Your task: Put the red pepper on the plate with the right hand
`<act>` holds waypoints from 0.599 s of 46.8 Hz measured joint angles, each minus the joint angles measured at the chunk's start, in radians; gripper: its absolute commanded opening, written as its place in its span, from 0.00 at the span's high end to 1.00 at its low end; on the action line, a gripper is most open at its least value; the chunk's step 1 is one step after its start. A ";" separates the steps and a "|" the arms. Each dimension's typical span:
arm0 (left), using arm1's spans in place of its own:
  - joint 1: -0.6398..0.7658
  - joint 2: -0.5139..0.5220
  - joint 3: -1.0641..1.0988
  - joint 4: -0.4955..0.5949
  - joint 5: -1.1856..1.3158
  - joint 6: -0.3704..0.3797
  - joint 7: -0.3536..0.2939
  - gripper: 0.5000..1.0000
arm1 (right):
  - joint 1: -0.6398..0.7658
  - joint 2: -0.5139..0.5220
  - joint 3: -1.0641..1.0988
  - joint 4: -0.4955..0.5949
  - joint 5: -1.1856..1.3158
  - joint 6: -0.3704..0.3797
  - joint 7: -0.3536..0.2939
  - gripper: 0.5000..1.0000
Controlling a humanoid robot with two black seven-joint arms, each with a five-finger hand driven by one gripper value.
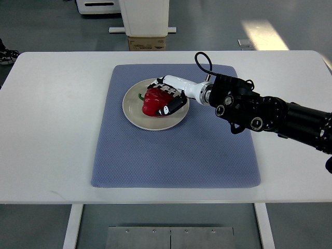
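Top view, looking steeply down on a white table (52, 129). Blue-grey mat (176, 155) lies flat across the table's middle, corners rounded. Cream round plate (134, 115) sits on the mat's upper left part.

Red pepper (154, 101) rests on the plate, roughly central, its dark green stem pointing toward the picture's left. Pepper's underside is against the plate surface as far as can be seen.

Right hand (168, 97) comes in from the picture's right edge on a black, jointed arm (270, 115) with round silver fittings; a white wrist section joins arm to hand. Black cable loops up above the wrist. Hand is over the plate's right half, fingers (171, 108) curled around the pepper's right side, one set above it and the thumb-side digit below, touching the fruit. Whether the grip is firm or slackening cannot be told.

Left arm does not show anywhere.

Beyond the table's far edge: a white machine base (145, 18) with a cardboard box (147, 43) at its foot, on grey floor. A dark shoe shows at the far left edge. Below the near table edge, white table legs and a metal floor plate (168, 237)
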 measured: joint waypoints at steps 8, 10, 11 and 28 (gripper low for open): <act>0.000 0.000 0.000 0.000 0.000 0.000 0.000 0.00 | -0.006 0.000 0.002 0.000 0.001 -0.021 0.005 0.03; 0.000 0.000 0.000 0.000 0.000 0.000 0.000 0.00 | -0.006 0.000 0.005 0.000 0.002 -0.022 0.006 0.03; 0.000 0.000 0.000 0.000 0.000 0.000 0.000 0.00 | -0.006 0.000 0.009 0.000 0.002 -0.023 0.007 0.02; 0.000 0.000 0.000 0.000 -0.001 0.000 0.000 0.00 | -0.002 0.000 0.090 0.004 0.004 -0.023 0.008 0.00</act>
